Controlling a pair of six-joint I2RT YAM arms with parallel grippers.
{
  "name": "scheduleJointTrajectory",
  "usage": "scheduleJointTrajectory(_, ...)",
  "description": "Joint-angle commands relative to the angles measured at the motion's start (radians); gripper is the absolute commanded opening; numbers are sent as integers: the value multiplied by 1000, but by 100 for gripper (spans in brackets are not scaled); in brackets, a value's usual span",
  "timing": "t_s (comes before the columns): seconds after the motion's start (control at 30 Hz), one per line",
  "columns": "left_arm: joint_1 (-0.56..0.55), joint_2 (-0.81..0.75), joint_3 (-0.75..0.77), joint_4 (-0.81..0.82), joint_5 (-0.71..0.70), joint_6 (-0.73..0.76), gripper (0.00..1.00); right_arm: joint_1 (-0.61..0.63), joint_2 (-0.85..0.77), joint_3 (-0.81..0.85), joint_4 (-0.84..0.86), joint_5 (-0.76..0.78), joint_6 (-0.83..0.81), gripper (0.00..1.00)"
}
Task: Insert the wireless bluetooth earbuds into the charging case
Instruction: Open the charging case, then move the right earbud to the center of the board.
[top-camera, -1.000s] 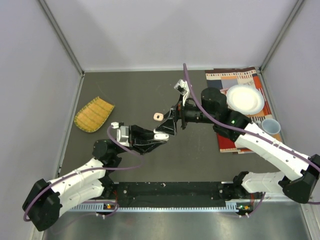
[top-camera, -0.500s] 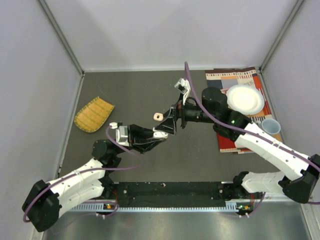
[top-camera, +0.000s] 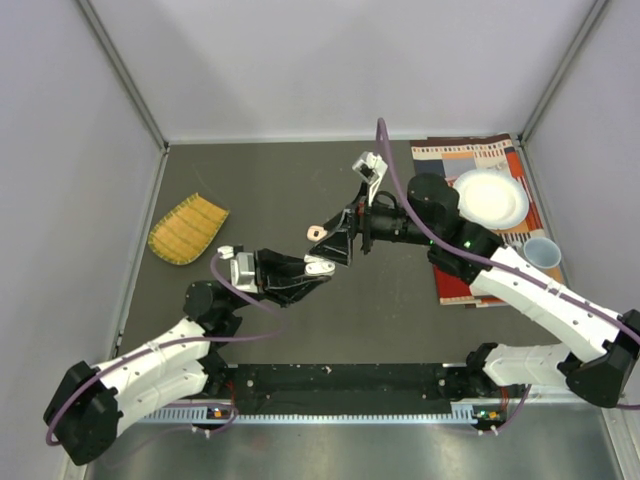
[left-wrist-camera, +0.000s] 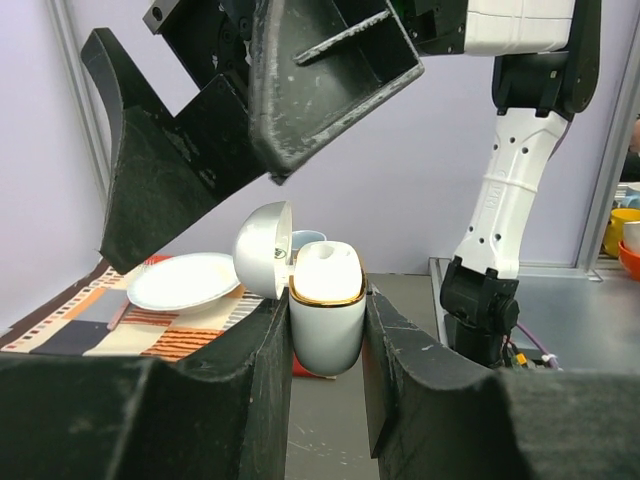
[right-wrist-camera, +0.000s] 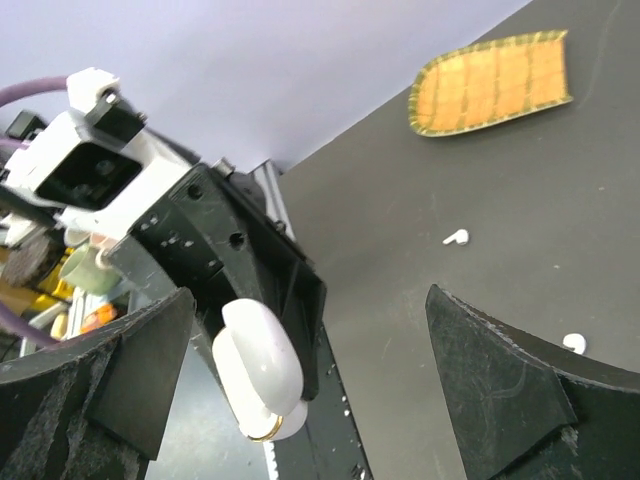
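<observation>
The white charging case with a gold rim stands upright between my left gripper's fingers, which are shut on its sides; its lid is swung open to the left. In the top view the case is held above the table's middle. My right gripper hangs just above the case, jaws wide open and empty. In the right wrist view the case lies below my open right gripper. Two white earbuds lie on the dark table beyond.
A yellow woven mat lies at the left. At the back right a patterned cloth carries a white plate, with a pale blue cup beside it. A small peach ring-shaped thing sits near the right gripper.
My right gripper has lifted and tilted back slightly above the case, its jaws a touch wider. The left gripper and the case have stayed put.
</observation>
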Motion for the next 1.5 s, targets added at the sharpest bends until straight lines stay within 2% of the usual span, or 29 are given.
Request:
scheduleJointTrajectory(0.0, -4, -25, -9, 17, -27, 35, 0, -3, -70, -14, 55, 167, 40, 99)
scheduleJointTrajectory(0.07, -4, -41, -15, -11, -60, 59, 0, -3, -130, -70, 89, 366, 61, 99)
scheduleJointTrajectory(0.17, -4, -89, -40, -46, -167, 97, 0, -12, -187, -114, 100, 540, 57, 99)
scheduleJointTrajectory(0.27, -4, -143, -67, -67, -242, 137, 0, -75, -192, -103, 20, 591, 97, 99)
scheduleJointTrajectory(0.43, -2, -222, -57, -156, -238, 171, 0, -221, -88, -94, -92, 495, 129, 98)
scheduleJointTrajectory(0.5, -2, -238, -43, -208, -232, 164, 0, -267, -16, -92, -131, 394, 97, 96)
scheduleJointTrajectory(0.57, -2, -265, -35, -233, -222, 161, 0, -281, 33, -92, -141, 306, 72, 94)
scheduleJointTrajectory(0.7, 4, -302, -49, -256, -235, 160, 0, -281, 150, -74, -154, 245, 22, 81)
scheduleJointTrajectory(0.8, 44, -316, -63, -258, -213, 149, 0, -276, 248, -42, -152, 179, 12, 76)
scheduleJointTrajectory(1.1, 237, -368, -78, -224, -77, 40, 0, -166, 485, 50, -154, 211, -35, 71)
scheduleJointTrajectory(1.37, 260, -442, -66, -299, -75, 37, 0, -94, 682, 147, -161, 245, -60, 63)
scheduleJointTrajectory(1.47, 260, -475, -61, -343, -84, 46, 0, -79, 710, 168, -163, 278, -92, 59)
